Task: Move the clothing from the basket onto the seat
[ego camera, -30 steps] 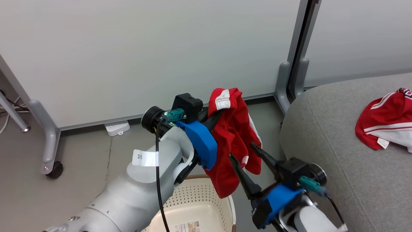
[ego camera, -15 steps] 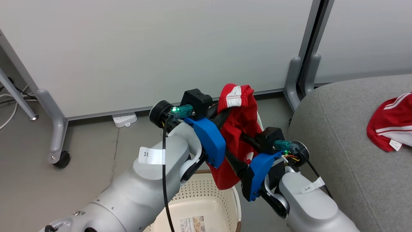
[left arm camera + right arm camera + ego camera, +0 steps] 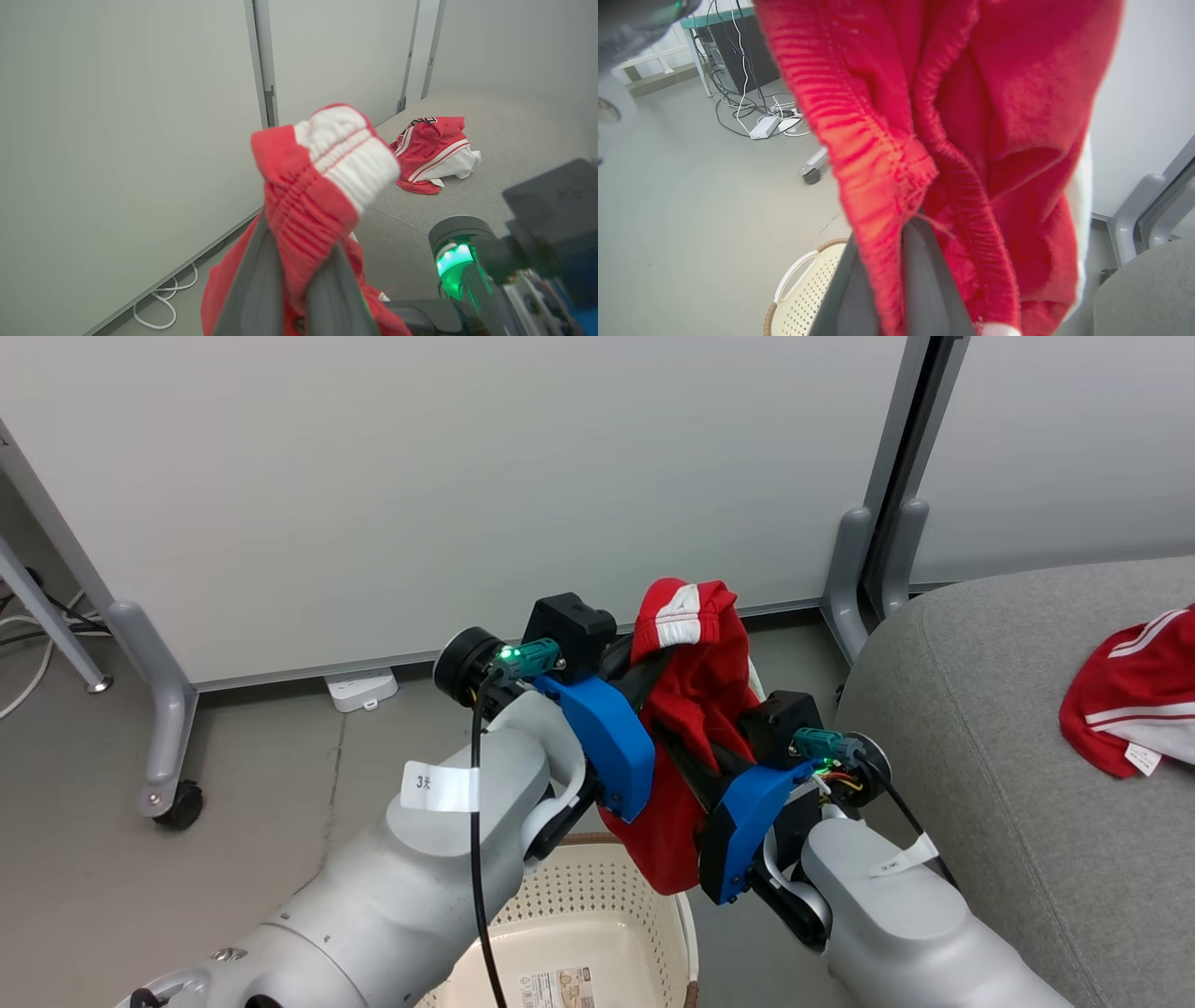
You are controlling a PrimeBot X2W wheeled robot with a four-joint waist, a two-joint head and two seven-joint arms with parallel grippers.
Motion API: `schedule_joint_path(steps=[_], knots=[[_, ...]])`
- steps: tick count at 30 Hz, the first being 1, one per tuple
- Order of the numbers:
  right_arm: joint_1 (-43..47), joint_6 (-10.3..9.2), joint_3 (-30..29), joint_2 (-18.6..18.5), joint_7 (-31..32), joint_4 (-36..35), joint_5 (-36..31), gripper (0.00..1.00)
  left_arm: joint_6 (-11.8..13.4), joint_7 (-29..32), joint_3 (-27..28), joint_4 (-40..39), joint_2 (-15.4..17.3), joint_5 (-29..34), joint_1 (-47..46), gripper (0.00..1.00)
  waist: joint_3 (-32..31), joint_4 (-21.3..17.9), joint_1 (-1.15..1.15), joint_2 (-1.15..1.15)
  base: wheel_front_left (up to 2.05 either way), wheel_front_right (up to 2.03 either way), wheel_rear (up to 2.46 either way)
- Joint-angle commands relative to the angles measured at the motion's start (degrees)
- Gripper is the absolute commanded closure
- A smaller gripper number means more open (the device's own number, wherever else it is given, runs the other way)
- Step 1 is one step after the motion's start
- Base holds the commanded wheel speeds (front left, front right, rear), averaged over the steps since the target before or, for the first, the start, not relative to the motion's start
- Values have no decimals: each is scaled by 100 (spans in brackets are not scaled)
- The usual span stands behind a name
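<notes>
The left fingers (image 3: 254, 289) are clenched tight on a red garment (image 3: 303, 205). They pinch its gathered elastic band just below the white striped patch, and the cloth bulges up and over their tips. From the head view the same pair (image 3: 638, 674) reaches up and to the right into the top of the bundle (image 3: 695, 700), which hangs down from there in loose folds.

The right fingers (image 3: 924, 289) are closed as well, with a ribbed red fold (image 3: 994, 116) caught between them lower down on the same piece. In the head view they (image 3: 695, 775) cross its middle from the right. So both arms grip the one garment, the left at its top and the right partway down, and its lower edge dangles free in the air.

Below it stands the basket (image 3: 597, 905), cream and perforated with a brown rim, on the grey floor (image 3: 261, 821). The hanging cloth is above its far right corner and does not touch it.

To the right is the grey sofa (image 3: 980, 728). A second red garment (image 3: 1130, 700) with white stripes and a small tag lies crumpled on its cushion, well apart from the arms.

Behind stand pale wall panels (image 3: 420, 476) on grey feet. A white power strip (image 3: 362, 689) lies at their base, and a caster (image 3: 177, 803) is off to the left.
</notes>
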Motion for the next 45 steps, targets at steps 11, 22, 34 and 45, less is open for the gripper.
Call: schedule_joint_path(steps=[11, 22, 34, 45], knots=[[-226, 1, 406, -11, -167, 156, 340, 100, -38, -28, 89, 49, -11, 2, 64, 100, -36, -95, 0, 0, 0, 0, 0], [-376, 1, 628, -11, -282, 142, 552, 100, 78, -24, 967, -339, 280, 271, 582, 0, -9, -222, 0, 0, 0, 0, 0], [-370, 1, 99, -9, -304, 31, 252, 100, 307, -23, 3248, -2234, 966, 1973, 3127, 0, 77, -290, 0, 0, 0, 0, 0], [-142, 1, -529, -9, -306, -217, -223, 100, 84, -24, 4392, -2724, 847, 2922, 4288, 0, 110, -286, 0, 0, 0, 0, 0]])
